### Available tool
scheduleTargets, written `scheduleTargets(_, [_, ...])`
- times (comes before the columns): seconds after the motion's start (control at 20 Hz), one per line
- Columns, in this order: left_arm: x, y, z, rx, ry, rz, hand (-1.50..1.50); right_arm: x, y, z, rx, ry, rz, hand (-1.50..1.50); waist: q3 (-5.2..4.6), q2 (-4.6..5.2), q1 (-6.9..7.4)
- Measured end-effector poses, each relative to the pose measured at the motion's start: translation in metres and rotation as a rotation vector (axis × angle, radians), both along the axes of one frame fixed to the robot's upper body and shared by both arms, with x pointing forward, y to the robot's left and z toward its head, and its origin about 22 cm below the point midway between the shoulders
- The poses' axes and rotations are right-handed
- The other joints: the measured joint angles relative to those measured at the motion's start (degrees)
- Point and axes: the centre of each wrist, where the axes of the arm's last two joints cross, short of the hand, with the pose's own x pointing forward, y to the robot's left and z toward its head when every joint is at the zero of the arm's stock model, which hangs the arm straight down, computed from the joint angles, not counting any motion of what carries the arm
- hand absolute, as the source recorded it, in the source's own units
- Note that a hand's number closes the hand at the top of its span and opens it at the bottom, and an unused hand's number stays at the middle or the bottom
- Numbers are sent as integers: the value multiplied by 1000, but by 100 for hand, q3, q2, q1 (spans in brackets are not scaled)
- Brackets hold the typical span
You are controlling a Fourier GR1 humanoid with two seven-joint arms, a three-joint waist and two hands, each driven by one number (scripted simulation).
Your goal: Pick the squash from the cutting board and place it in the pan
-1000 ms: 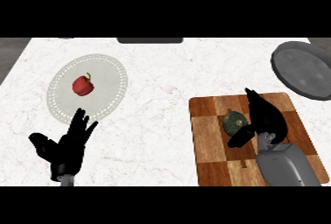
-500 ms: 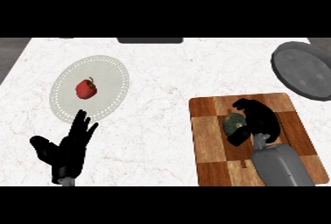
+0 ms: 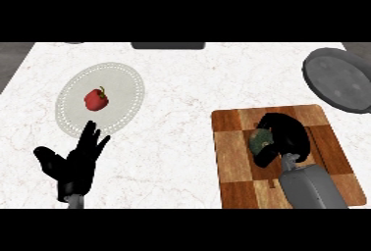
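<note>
A dark green squash [image 3: 258, 140] lies on the wooden cutting board [image 3: 232, 162] at the lower right. My right hand [image 3: 285, 135] is curled over it, fingers arched above and thumb below, so only the squash's left side shows. The grey pan [image 3: 340, 79] sits at the upper right, partly cut off by the view's edge. My left hand [image 3: 74, 164] rests open at the lower left, fingers up, holding nothing.
A white plate [image 3: 116, 88] with a red bell pepper [image 3: 95, 99] stands on the marble counter at the upper left, just beyond my left hand. A dark object [image 3: 168, 45] lies along the counter's far edge.
My right hand came down over the squash and its fingers curled round it. The left hand has barely moved.
</note>
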Motion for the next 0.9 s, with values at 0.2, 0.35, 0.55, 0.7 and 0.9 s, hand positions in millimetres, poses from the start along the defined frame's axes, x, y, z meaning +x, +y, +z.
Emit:
scheduleTargets(0.2, [-2,3,0,-6,-3,0,0,-9,-14,-2,-20,5,208,150,-9,-4,-3])
scheduleTargets(0.35, [-2,1,-1,-6,-4,6,0,-19,-21,1,-39,30,448,150,3,3,-17])
scheduleTargets(0.55, [-4,5,-1,-9,-6,10,0,-35,-46,11,-79,-9,636,150,22,20,-52])
scheduleTargets(0.7, [-4,5,-2,-2,-7,20,0,-39,-59,28,-103,-121,691,150,35,27,-59])
scheduleTargets(0.9, [-6,7,-2,-2,-4,33,0,-44,-72,61,-104,-350,654,150,36,18,-119])
